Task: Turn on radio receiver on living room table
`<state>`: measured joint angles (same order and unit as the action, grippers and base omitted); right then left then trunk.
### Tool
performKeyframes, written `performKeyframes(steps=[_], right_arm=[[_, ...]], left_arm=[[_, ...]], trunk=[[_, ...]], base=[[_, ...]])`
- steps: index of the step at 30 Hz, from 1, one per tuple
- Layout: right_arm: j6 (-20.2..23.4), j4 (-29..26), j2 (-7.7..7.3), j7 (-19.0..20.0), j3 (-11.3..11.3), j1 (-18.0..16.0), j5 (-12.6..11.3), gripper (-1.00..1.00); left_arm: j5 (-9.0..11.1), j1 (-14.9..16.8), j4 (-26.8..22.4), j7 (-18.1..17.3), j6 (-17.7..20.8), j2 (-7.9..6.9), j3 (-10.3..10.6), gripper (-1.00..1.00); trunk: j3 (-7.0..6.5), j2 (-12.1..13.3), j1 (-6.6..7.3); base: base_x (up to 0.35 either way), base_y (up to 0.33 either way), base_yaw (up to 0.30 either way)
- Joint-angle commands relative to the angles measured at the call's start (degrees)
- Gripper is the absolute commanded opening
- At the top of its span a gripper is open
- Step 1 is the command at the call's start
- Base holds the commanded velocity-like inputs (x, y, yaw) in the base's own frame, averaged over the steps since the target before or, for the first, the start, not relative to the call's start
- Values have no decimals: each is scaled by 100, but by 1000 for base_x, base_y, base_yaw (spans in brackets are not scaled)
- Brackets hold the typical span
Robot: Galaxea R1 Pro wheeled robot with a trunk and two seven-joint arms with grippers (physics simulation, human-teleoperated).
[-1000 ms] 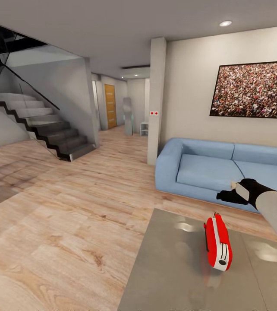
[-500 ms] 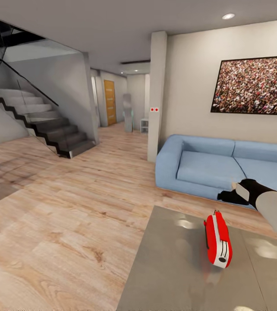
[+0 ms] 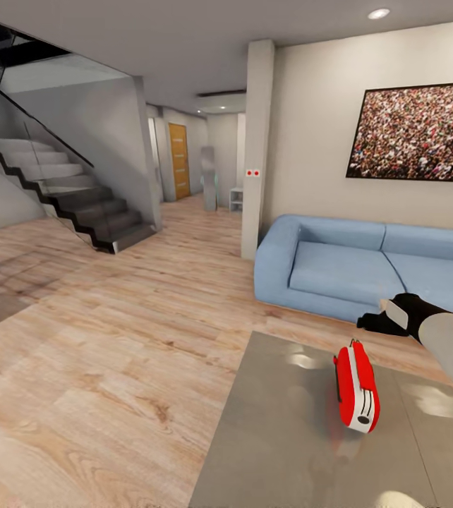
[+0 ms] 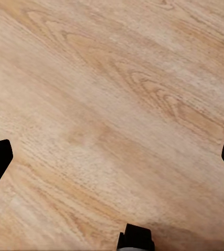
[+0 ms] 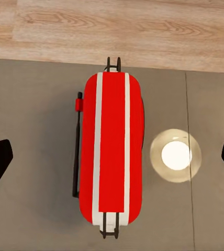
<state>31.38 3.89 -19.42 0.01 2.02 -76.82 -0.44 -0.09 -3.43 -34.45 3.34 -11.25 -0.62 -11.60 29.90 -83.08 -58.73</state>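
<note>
Red plastic, the radio is standing on its narrow edge on the glossy grey desk, likely light, rigid and easy to tip. The right claw is hanging spread above it; pressing beats gripping. The left claw, also spread, is facing floor.

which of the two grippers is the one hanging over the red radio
The right gripper: its wrist view looks straight down on the radio receiver standing on the grey table. The left gripper has just wood floor beneath it.
</note>
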Motion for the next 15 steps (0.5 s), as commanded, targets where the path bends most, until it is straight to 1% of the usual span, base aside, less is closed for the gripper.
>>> performKeyframes(steps=[1,8,15], right_arm=[[3,2,-3,-1,0,0,0,100],[8,6,-24,-1,1,37,0,100],[-22,6,-26,-10,1,155,-8,100]], left_arm=[[0,0,1,0,0,0,0,100],[0,0,0,0,0,7,0,100],[0,0,0,0,0,18,0,100]], trunk=[[10,0,0],[75,0,0],[140,0,0]], base=[[0,0,0],[0,0,0],[0,0,0]])
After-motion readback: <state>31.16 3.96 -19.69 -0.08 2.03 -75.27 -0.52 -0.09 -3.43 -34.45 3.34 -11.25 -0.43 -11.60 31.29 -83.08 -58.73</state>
